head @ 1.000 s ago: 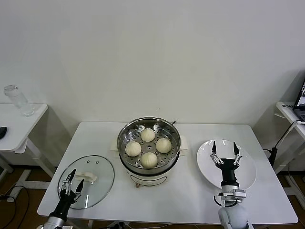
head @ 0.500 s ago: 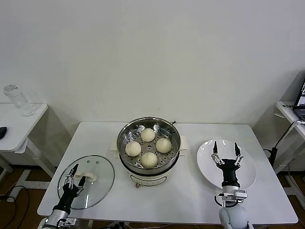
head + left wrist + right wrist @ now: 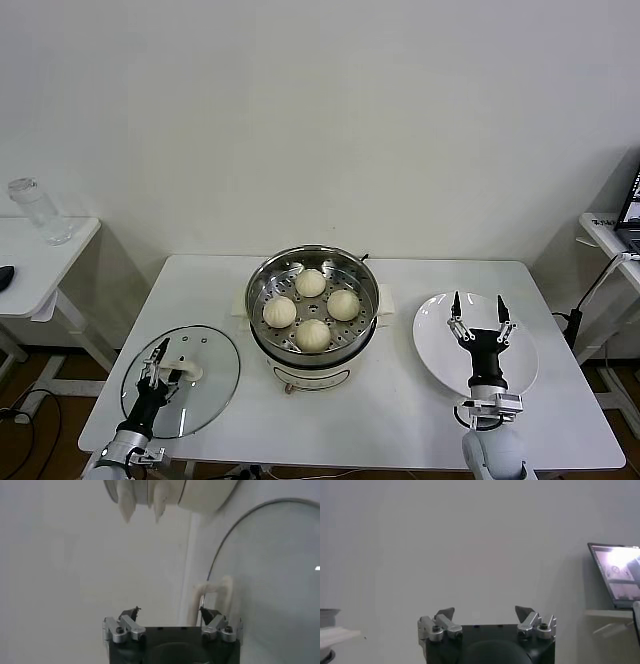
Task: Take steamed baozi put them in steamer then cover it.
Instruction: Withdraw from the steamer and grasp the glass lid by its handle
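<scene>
With all four steamed baozi [image 3: 311, 309] already sitting on the perforated tray, what remains by my judgement is the lid, and the lower left of the head view is where that work lies. There the left pincer [image 3: 158, 360] hangs over the cover [image 3: 182, 380], which lies flat on the bench [image 3: 400, 410], its jaws spread to either side of the white handle [image 3: 183, 371] but not yet gripping it. In the left wrist view one fingertip [image 3: 206, 613] sits right against the handle's arch while the other stands off it over bare bench. To do this well, the pincer should centre on the handle before clenching, so the glass lifts level rather than tipping off one edge.

At lower right the right pincer [image 3: 478, 315] waits released over the white plate [image 3: 515, 375], holding nothing.

Farther back, at mid-frame, stands the steamer [image 3: 312, 300], uncovered. The lid should travel high enough to clear its rim, then come down square so the metal rim seats all round.

Beyond, at far left, a clear bottle [image 3: 40, 211] stands on a side table [image 3: 30, 262].
</scene>
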Tool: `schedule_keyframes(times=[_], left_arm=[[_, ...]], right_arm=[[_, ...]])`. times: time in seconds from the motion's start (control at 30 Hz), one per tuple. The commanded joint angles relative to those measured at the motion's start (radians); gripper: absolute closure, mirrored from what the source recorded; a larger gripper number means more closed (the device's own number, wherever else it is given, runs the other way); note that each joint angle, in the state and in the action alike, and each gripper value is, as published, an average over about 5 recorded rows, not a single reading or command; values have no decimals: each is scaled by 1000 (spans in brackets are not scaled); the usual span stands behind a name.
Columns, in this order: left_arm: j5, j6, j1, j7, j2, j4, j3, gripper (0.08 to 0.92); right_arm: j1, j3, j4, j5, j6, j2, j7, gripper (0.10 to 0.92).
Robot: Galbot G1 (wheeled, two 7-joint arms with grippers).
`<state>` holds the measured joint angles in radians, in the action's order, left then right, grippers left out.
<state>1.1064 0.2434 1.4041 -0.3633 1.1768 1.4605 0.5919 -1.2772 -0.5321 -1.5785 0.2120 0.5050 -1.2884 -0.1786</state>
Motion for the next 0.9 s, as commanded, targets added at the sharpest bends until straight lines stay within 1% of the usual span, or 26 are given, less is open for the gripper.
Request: schedule_keyframes(times=[0.03, 0.23, 0.3, 0.47, 0.63, 0.73, 0.9], left_arm=[[2, 0, -15, 5, -3, -25, -5, 277], [3, 8, -16, 6, -3, -34, -6, 450], [3, 11, -15, 7, -3, -35, -7, 494], [3, 14, -13, 6, -4, -36, -4, 649], [-13, 12, 0, 10, -11, 6, 14, 779], [-31, 8, 18, 14, -20, 73, 41, 802], [-57, -31, 26, 29, -44, 244, 127, 802]], right_arm=[[4, -1, -2, 2, -4, 0, -1, 203], [10, 0, -2, -2, -5, 2, -1, 203], [12, 0, -3, -3, -5, 2, -1, 203], [13, 4, -1, -10, -5, 1, -1, 203], [16, 9, 2, -20, -2, -4, 0, 203], [18, 12, 4, -24, -1, -6, 0, 203], [20, 16, 4, -32, 0, -11, 1, 203]])
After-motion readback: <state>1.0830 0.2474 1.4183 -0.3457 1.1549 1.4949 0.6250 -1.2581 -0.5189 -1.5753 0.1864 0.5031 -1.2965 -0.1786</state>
